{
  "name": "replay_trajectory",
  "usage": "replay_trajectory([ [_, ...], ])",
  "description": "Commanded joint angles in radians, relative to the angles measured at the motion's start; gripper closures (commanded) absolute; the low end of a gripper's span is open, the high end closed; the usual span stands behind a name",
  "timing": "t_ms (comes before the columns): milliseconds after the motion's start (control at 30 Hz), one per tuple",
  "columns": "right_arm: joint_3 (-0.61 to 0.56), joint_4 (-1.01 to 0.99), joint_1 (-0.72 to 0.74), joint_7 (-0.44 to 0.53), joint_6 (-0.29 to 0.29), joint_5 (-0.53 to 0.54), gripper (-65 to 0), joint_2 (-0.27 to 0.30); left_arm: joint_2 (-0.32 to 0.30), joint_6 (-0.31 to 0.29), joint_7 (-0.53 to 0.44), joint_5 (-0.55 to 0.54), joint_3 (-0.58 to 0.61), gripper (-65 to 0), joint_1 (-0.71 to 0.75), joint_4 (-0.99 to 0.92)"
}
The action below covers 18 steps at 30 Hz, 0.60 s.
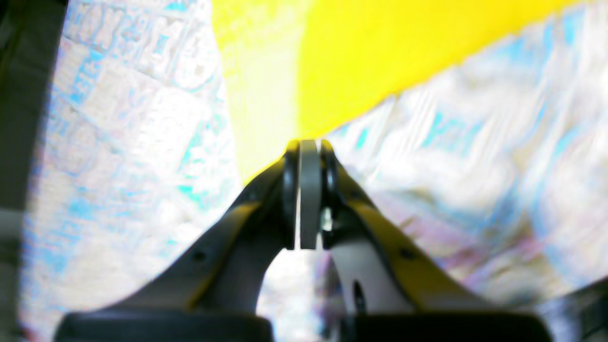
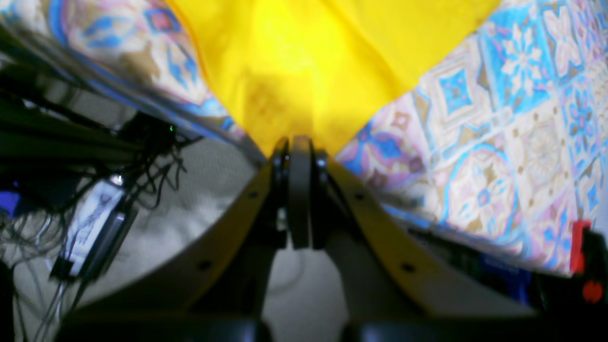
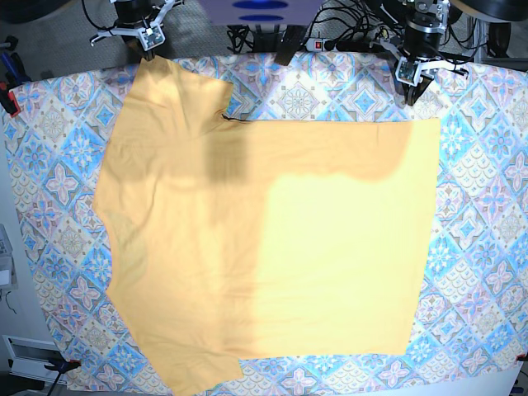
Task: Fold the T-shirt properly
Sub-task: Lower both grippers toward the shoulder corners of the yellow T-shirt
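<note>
Base view: the T-shirt (image 3: pixel 272 247) is seen whole, spread flat on the patterned tablecloth (image 3: pixel 483 247) that covers the desk. The wrist views give only a wedge of yellow cloth each; the full outline is given by the base view alone.

Left wrist view: the left gripper (image 1: pixel 308 156) is seen with its pads pressed together, and the yellow fabric (image 1: pixel 332 61) lies on the table beyond the tips, so the gripper holds nothing. The tablecloth (image 1: pixel 133 156) is washed out and blurred here. In the base view this gripper (image 3: pixel 412 87) sits at the far edge, image right, above the shirt's upper right corner; contact cannot be confirmed from that angle.

Right wrist view: the right gripper (image 2: pixel 299 152) is likewise closed narrow, with the yellow cloth (image 2: pixel 304 71) lying on the table beyond the tips. Cables and a small grey box (image 2: pixel 92 228) beyond the desk edge are shown in this view, along with a red part (image 2: pixel 582 242) at lower right. In the base view this gripper (image 3: pixel 151 49) is at the shirt's far left corner.

Orientation: the shirt's long axis runs left to right in the base view. One sleeve is spread at the far left, another at the near left bottom; a straight edge lies at image right.

Writing: no print or label can be read on the side showing; a small dark mark (image 3: pixel 233 120) is seen at the upper edge.
</note>
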Motion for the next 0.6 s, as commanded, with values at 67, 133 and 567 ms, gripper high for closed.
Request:
replay_trajectory([
  [67,-0.004,0.033,0.015,-0.027,-0.009,0.000,0.0,0.004,-0.003,0.013,-0.009,-0.169,-0.005,0.0,0.007,0.014],
  [133,-0.004,0.039,0.017,-0.036,-0.009,0.000,0.0,0.004,-0.003,0.011,-0.009,-0.299,-0.004,0.0,0.007,0.014],
  [567,-0.007,0.062,0.061,-0.082,-0.009,0.000,0.0,0.004,-0.107,0.011,-0.007,-0.990,0.088,-11.3,-0.034,0.013],
])
